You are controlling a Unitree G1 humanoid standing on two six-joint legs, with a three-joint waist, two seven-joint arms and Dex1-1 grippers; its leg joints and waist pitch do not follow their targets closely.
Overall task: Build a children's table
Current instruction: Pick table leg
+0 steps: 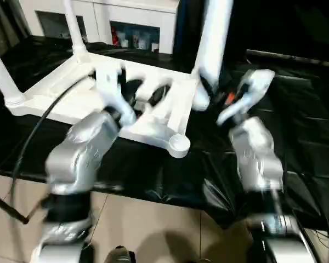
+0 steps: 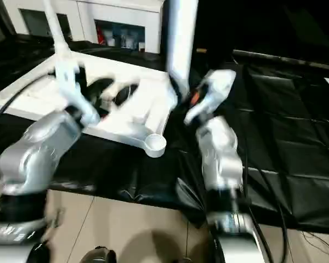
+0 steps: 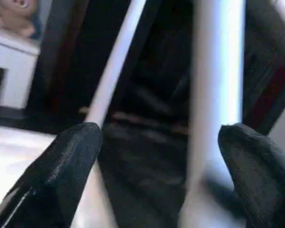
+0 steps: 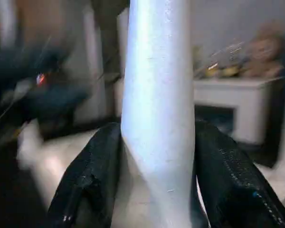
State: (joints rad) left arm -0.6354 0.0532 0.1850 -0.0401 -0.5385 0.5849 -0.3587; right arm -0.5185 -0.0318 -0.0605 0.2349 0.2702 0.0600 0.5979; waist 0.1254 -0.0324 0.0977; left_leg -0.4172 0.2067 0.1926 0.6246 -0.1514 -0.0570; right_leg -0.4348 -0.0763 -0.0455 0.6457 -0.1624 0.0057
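Note:
The children's table point(image 1: 60, 93) lies upside down on the black-covered surface, its ribbed white underside facing up. Three white tube legs stand up from it: one at the left point(image 1: 0, 71), one at the back point(image 1: 74, 27) and one at the right back. The nearest corner socket point(image 1: 179, 143) is empty. My right gripper point(image 4: 156, 142) is shut on a loose fourth leg point(image 4: 156, 85) low down, a black finger point(image 4: 92, 175) on each side. My left gripper point(image 1: 145, 92) hovers open over the underside, its fingers point(image 3: 71, 161) wide apart with the loose leg between them.
A white cabinet point(image 1: 126, 16) with coloured items in its compartments stands behind the work surface. A black cable point(image 1: 33, 137) runs along my left arm. The black cloth point(image 1: 296, 109) drapes over the near edge, with tiled floor point(image 1: 153, 224) below.

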